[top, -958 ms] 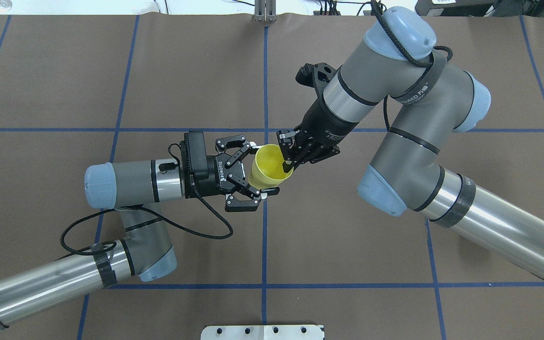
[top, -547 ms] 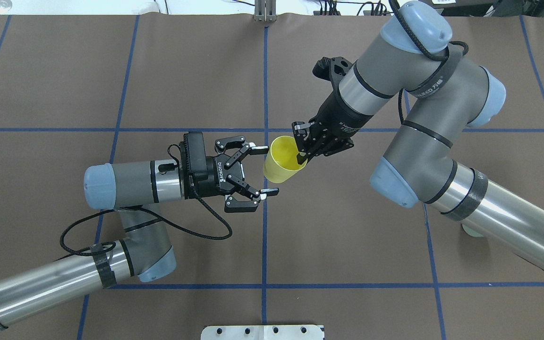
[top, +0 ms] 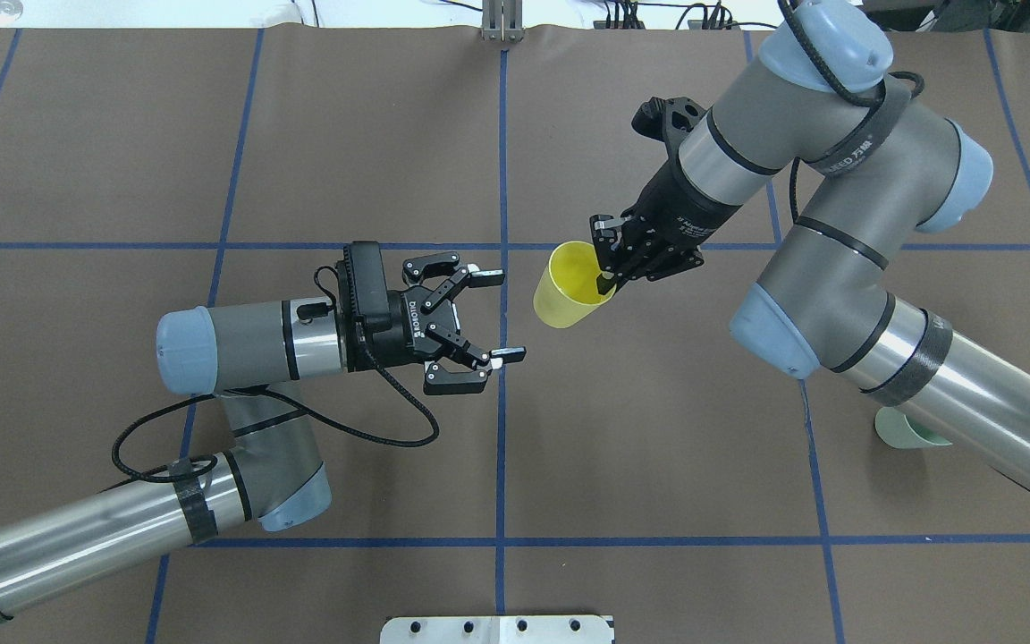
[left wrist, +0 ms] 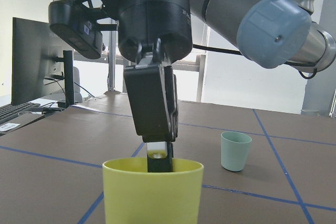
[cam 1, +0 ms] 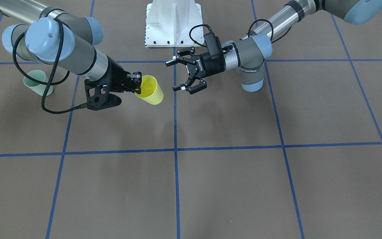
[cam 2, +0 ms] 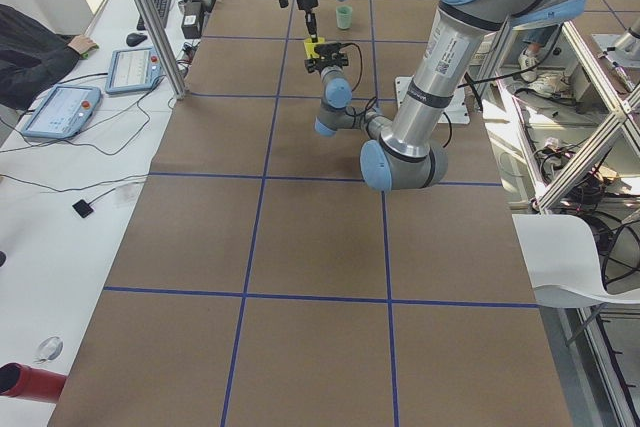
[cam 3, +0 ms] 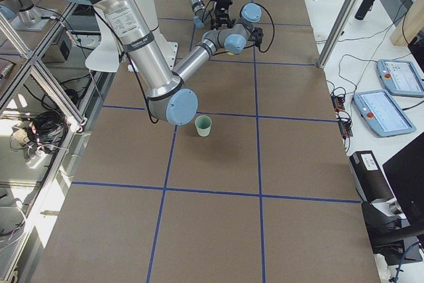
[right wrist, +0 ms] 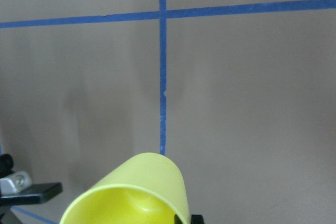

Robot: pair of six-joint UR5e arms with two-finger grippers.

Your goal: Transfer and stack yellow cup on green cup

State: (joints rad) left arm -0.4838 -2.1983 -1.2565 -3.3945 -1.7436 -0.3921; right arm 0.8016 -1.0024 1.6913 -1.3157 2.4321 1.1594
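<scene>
- Above the surface [top: 658,465], the yellow cup [top: 569,288] is pinched at its rim by the right jaws.
- Nearby, the left jaws are held spread.
- Well apart, the green cup [cam 3: 203,125] is stood upright.

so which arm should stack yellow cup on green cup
Right. The right tool grips the yellow cup by the rim, and the green cup stands beside that arm; the left tool is open, empty.

Brown table [top: 77,134] with blue tape grid [top: 502,447], green cup [cam 3: 203,125] upright, white plate [top: 497,629], perhaps a mount.
</scene>
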